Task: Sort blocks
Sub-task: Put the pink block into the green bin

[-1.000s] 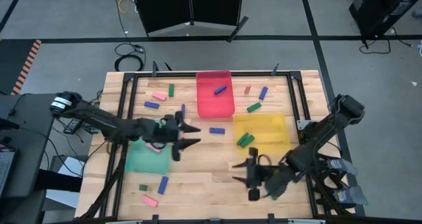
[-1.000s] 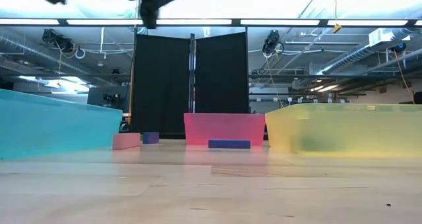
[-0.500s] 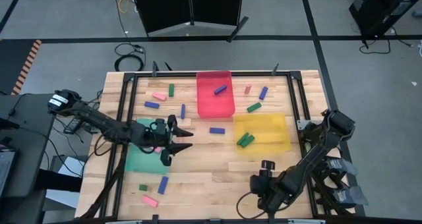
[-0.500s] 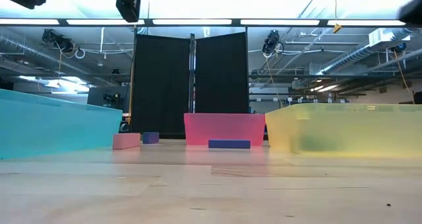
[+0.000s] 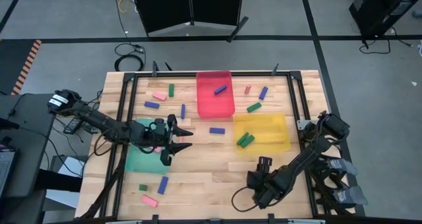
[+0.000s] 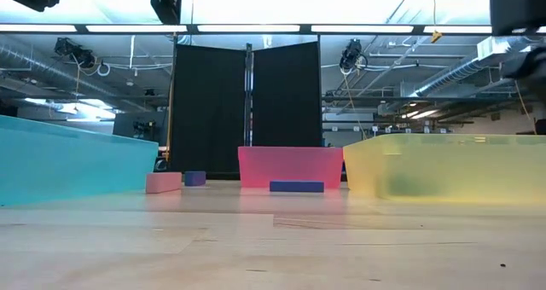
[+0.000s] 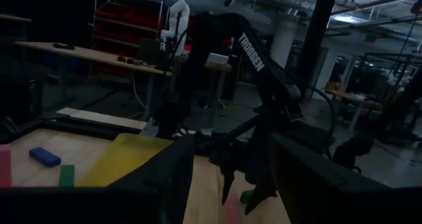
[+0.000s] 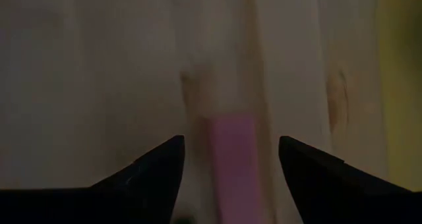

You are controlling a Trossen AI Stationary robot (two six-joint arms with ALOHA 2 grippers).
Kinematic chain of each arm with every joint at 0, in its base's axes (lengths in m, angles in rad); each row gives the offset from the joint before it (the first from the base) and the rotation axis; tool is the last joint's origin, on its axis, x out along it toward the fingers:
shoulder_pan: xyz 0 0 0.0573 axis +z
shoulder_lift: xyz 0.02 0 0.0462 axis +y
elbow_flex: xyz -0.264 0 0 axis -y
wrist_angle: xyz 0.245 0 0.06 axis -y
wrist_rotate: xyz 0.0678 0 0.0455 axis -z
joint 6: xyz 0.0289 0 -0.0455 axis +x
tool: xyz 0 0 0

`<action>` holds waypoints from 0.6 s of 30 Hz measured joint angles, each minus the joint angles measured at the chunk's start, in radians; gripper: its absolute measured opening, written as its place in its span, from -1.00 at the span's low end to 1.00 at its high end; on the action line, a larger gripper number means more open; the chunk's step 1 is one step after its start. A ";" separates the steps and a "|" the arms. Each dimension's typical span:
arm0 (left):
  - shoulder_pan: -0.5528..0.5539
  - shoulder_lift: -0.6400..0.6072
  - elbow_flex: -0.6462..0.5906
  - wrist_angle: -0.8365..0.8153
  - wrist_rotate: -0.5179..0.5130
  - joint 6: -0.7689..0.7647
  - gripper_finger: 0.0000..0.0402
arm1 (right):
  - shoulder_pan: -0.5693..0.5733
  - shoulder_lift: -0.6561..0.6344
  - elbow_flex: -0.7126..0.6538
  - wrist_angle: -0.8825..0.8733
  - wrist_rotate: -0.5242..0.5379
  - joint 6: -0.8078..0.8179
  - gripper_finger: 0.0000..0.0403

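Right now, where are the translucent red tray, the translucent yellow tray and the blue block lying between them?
Translucent red tray [image 5: 206,107], high view, bare floor.
Translucent yellow tray [image 5: 273,128], high view, bare floor.
Blue block [image 5: 217,130], high view, its middle.

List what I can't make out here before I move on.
High view: the right pincer covers whatever lies beneath it.
Right wrist view: the pink block is blurred, its ends unclear.
Low view: the yellow tray wall blurs its contents.

The high view is evenly lit and sharp, the low view has strong glare from ceiling lamps [image 6: 256,27] and a soft near tabletop [image 6: 273,247], while both wrist views are dim, and the right one shows a blurred pink block [image 8: 234,155].
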 joint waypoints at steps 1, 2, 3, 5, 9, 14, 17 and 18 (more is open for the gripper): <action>0.000 0.000 0.000 0.000 0.000 0.000 0.01 | -0.005 -0.001 -0.014 0.016 -0.010 -0.007 0.28; -0.001 0.000 0.000 -0.001 0.000 -0.001 0.01 | -0.009 -0.002 -0.030 0.037 -0.026 -0.014 0.28; -0.001 0.000 0.000 -0.003 0.000 0.000 0.01 | -0.014 -0.003 -0.047 0.064 -0.042 -0.020 0.27; -0.001 0.000 0.000 -0.007 0.000 -0.001 0.01 | -0.019 -0.009 -0.081 0.117 -0.060 -0.031 0.24; -0.001 0.000 0.000 -0.003 0.001 0.000 0.01 | -0.027 -0.012 -0.115 0.154 -0.060 -0.027 0.15; -0.001 0.000 0.000 -0.004 0.001 -0.001 0.01 | -0.035 -0.010 -0.120 0.163 -0.062 -0.033 -0.14; -0.001 0.000 0.000 -0.003 0.001 -0.001 0.01 | -0.036 -0.009 -0.120 0.170 -0.050 -0.046 -0.38; -0.001 0.000 0.000 -0.003 0.001 -0.001 0.01 | -0.036 -0.009 -0.121 0.172 -0.045 -0.051 -0.43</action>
